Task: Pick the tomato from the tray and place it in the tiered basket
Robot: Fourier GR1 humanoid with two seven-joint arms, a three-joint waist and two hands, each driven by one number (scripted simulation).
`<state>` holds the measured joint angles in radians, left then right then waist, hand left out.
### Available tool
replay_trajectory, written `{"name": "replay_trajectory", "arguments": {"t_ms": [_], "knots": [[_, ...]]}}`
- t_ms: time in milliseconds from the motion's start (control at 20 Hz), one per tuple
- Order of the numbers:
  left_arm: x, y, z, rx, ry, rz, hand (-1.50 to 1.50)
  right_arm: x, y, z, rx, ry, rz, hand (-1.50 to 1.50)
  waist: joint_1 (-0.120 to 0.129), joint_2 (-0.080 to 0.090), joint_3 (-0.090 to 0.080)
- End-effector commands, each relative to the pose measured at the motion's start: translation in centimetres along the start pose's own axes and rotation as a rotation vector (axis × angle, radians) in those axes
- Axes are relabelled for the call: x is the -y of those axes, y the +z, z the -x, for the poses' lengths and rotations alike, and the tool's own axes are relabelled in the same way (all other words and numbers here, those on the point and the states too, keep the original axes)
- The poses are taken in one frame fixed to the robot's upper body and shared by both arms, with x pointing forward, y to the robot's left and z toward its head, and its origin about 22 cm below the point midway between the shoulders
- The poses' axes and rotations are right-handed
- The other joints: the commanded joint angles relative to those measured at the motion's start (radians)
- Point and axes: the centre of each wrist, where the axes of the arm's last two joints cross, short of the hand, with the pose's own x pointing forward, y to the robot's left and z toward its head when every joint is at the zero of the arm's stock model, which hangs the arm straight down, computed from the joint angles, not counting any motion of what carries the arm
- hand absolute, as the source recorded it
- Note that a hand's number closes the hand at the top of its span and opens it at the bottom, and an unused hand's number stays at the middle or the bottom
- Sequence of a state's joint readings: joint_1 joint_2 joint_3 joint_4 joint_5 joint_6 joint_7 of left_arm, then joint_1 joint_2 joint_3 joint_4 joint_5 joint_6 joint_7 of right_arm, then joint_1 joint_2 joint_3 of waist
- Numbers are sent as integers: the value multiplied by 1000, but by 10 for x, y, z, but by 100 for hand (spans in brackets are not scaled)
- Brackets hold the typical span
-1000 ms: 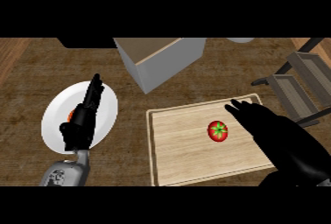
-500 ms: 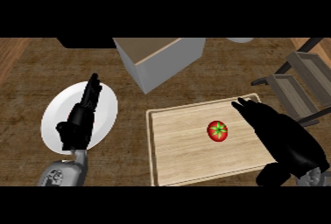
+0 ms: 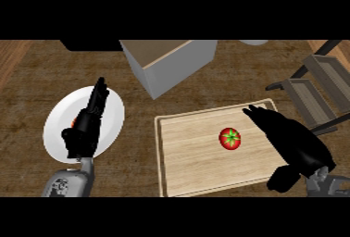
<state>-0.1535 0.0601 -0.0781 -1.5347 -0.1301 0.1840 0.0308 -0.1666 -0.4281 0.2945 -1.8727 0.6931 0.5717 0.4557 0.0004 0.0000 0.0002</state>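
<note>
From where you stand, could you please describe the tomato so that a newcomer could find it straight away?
Look at the pale wooden tray lying flat on the dark counter, right of the white plate. The tomato sits on the tray's right half, just left of the black right hand. It is the only small, round, red thing there, with a green star-shaped stem on top.

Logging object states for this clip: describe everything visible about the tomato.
The tomato is a small, round, glossy red fruit with a green star-shaped calyx facing up. It sits on the light wooden tray, right of the tray's middle, and looks whole and unmarked. Nothing holds it: the right hand lies just to its right with fingers extended, apparently not touching it. The tiered basket stands farther right, beyond the tray's edge.
</note>
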Motion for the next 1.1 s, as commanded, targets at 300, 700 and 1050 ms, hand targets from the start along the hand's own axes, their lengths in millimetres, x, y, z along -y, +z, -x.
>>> {"name": "replay_trajectory", "arguments": {"t_ms": [300, 700, 1050], "knots": [[-5, -12, 4, -10, -6, 13, 0, -23, -26, 3, 48, -30, -17, -150, 0, 1, 0], [12, 10, 4, -2, -3, 3, 0, -35, -44, -10, 11, -30, -65, -150, 2, 0, 0], [7, 10, -10, -7, -7, 9, 0, -38, -49, -5, -1, -14, -64, -150, 1, 0, 0]]}}
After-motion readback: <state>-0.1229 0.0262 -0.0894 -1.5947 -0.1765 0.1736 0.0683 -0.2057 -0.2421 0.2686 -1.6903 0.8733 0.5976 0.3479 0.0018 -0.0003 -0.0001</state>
